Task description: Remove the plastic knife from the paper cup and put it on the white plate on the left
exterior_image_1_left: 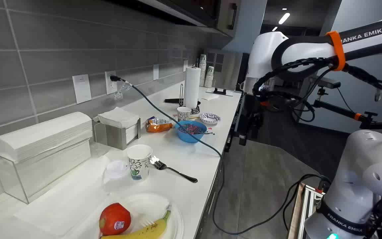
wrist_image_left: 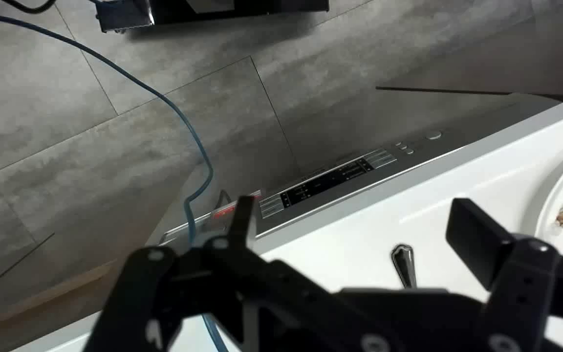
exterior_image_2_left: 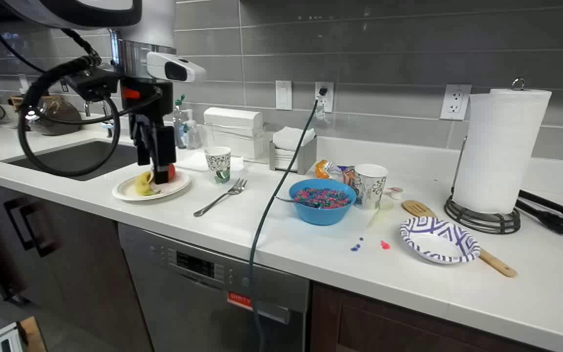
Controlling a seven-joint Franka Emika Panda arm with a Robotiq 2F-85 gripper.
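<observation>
Jaws apart — utensil handle (wrist_image_left: 404, 266), plate (wrist_image_left: 561, 194) on counter (wrist_image_left: 335, 259).

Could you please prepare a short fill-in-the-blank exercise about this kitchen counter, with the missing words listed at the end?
1. The white plate bears a red fruit and a yellow ____.
2. On the counter, a metal ____ lies between the plate and the bowl holding colourful bits.
3. That bowl's outer wall is plain ____.
4. In the wrist view, the tool is not shut but ____.

Missing words: banana; fork; blue; open.
</observation>
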